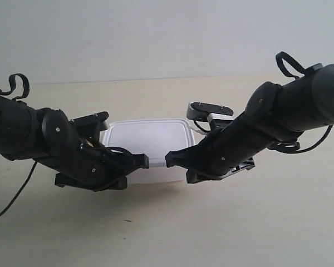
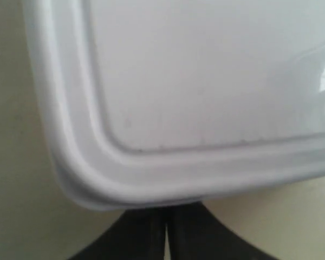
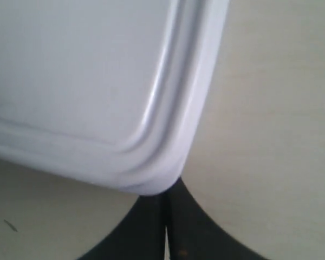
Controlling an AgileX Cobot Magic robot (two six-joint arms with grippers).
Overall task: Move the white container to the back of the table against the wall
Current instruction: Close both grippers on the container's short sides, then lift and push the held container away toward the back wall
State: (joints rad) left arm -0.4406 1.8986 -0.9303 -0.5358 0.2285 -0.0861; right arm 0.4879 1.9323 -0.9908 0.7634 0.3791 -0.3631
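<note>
The white container (image 1: 147, 136) sits on the beige table (image 1: 222, 233), well short of the pale wall (image 1: 156, 33). Two black arms meet at its near side. The gripper of the arm at the exterior view's left (image 1: 143, 161) and that of the arm at the exterior view's right (image 1: 171, 159) point at each other, both low against the box. In the left wrist view my left gripper (image 2: 166, 210) is shut, tips tucked under a rounded corner of the lid (image 2: 206, 81). My right gripper (image 3: 165, 199) is shut too, tips under another lid corner (image 3: 70, 70). Neither holds anything.
Bare tabletop stretches between the container and the wall. A black cable (image 1: 14, 197) trails over the table from the arm at the exterior view's left. A few dark specks (image 1: 127, 221) dot the near table.
</note>
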